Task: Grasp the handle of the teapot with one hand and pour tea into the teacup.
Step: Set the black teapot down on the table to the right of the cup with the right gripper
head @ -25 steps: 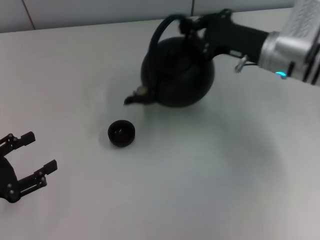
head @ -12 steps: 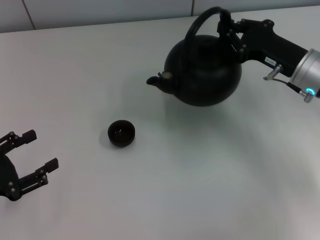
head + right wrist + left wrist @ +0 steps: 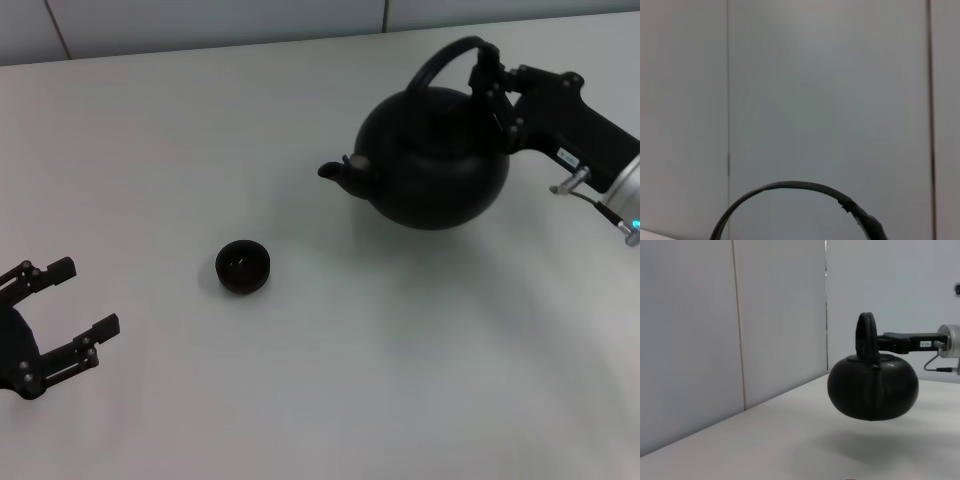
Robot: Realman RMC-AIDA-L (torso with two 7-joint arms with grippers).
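Observation:
The round matte-black teapot (image 3: 435, 170) hangs above the table at the right, roughly level, its spout (image 3: 335, 172) pointing left. My right gripper (image 3: 492, 85) is shut on the side of the arched black handle (image 3: 440, 65). In the left wrist view the teapot (image 3: 872, 387) floats above its shadow, held by the handle (image 3: 866, 335). The right wrist view shows only the arc of the handle (image 3: 790, 187). The small dark teacup (image 3: 243, 267) stands on the table left of and nearer than the spout. My left gripper (image 3: 70, 310) rests open at the table's near left.
A white tabletop (image 3: 330, 380) runs back to a pale panelled wall (image 3: 740, 315). Only the teacup stands on the table.
The right arm has carried the teapot to the right and away from the teacup, tipping it back from spout-down to about level. The left gripper stayed put.

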